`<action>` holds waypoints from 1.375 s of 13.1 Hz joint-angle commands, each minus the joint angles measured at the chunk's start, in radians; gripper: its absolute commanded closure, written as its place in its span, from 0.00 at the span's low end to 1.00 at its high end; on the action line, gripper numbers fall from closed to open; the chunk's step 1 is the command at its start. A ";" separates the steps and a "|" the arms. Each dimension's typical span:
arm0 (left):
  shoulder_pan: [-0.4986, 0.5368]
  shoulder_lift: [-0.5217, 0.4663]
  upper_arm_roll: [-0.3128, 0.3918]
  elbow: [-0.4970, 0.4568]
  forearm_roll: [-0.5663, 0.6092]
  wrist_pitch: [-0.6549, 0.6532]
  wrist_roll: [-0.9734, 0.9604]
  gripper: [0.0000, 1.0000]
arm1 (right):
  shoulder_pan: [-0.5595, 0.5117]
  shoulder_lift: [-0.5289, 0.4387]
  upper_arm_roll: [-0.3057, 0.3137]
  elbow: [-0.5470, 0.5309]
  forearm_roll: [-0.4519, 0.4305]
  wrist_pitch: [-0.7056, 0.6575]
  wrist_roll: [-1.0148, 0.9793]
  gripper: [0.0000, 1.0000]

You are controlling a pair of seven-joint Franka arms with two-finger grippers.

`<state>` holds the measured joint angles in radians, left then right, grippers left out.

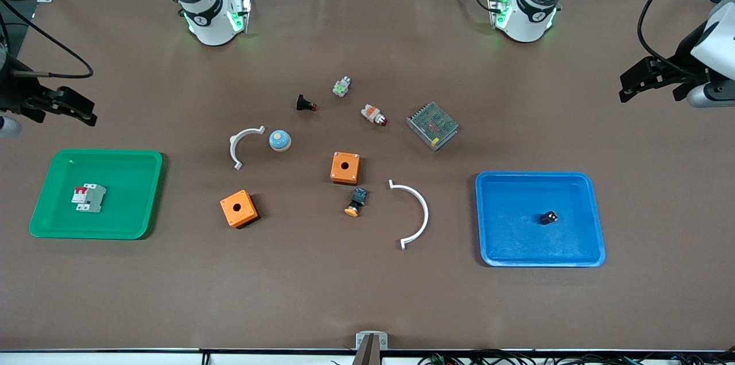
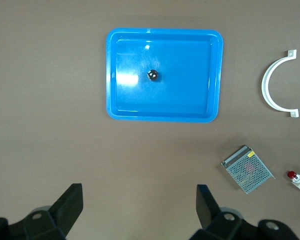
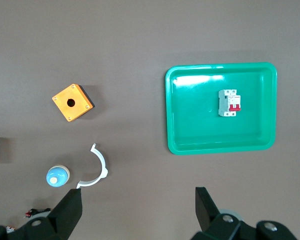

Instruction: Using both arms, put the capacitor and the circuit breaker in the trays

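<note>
The capacitor (image 1: 548, 217), a tiny dark stubby cylinder, lies in the blue tray (image 1: 591, 239) toward the left arm's end of the table; it also shows in the left wrist view (image 2: 152, 75). The circuit breaker (image 1: 89, 198), a white-grey block with red levers, lies in the green tray (image 1: 138, 221) toward the right arm's end; it also shows in the right wrist view (image 3: 229, 102). My left gripper (image 1: 634, 85) (image 2: 139, 192) is open and empty, high over bare table at its end. My right gripper (image 1: 74, 105) (image 3: 138, 195) is open and empty, high over bare table at its end.
Between the trays lie two orange boxes (image 1: 345, 167) (image 1: 239, 208), two white arc brackets (image 1: 244, 144) (image 1: 416, 214), a blue dome (image 1: 279, 140), a metal mesh power supply (image 1: 432, 124), an orange-capped pushbutton (image 1: 356, 202), a red-tipped lamp (image 1: 374, 115) and other small parts.
</note>
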<state>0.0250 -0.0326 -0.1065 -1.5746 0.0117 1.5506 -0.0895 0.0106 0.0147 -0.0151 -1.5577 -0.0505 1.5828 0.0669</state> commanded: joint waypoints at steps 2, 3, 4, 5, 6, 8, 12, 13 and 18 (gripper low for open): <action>-0.001 -0.016 0.002 -0.013 -0.010 -0.009 0.007 0.00 | 0.006 -0.004 -0.006 0.033 -0.011 -0.029 0.010 0.00; 0.001 -0.016 0.004 -0.013 -0.010 -0.007 0.013 0.00 | 0.006 -0.004 -0.006 0.033 -0.009 -0.029 0.010 0.00; 0.000 -0.016 0.004 -0.012 -0.004 -0.007 0.013 0.00 | 0.006 -0.004 -0.006 0.034 -0.009 -0.029 0.010 0.00; 0.000 -0.013 0.004 -0.011 -0.004 -0.007 0.013 0.00 | 0.006 -0.004 -0.005 0.044 -0.009 -0.029 0.010 0.00; -0.002 -0.012 0.004 -0.011 -0.004 -0.007 0.011 0.00 | 0.006 -0.002 -0.006 0.045 -0.009 -0.027 0.010 0.00; -0.002 -0.012 0.004 -0.013 -0.004 -0.007 0.007 0.00 | 0.003 -0.001 -0.009 0.050 0.020 -0.027 0.010 0.00; 0.000 -0.004 0.004 -0.008 -0.004 -0.007 0.008 0.00 | 0.000 -0.001 -0.012 0.062 0.037 -0.027 0.013 0.00; 0.001 -0.003 0.007 -0.005 -0.004 -0.007 0.017 0.00 | 0.000 -0.001 -0.011 0.062 0.035 -0.027 0.013 0.00; 0.000 0.011 0.010 0.004 0.004 -0.007 0.016 0.00 | 0.000 0.002 -0.011 0.064 0.034 -0.023 0.014 0.00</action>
<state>0.0272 -0.0263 -0.1010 -1.5802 0.0117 1.5502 -0.0887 0.0105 0.0111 -0.0238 -1.5135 -0.0379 1.5686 0.0682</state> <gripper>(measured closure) 0.000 0.000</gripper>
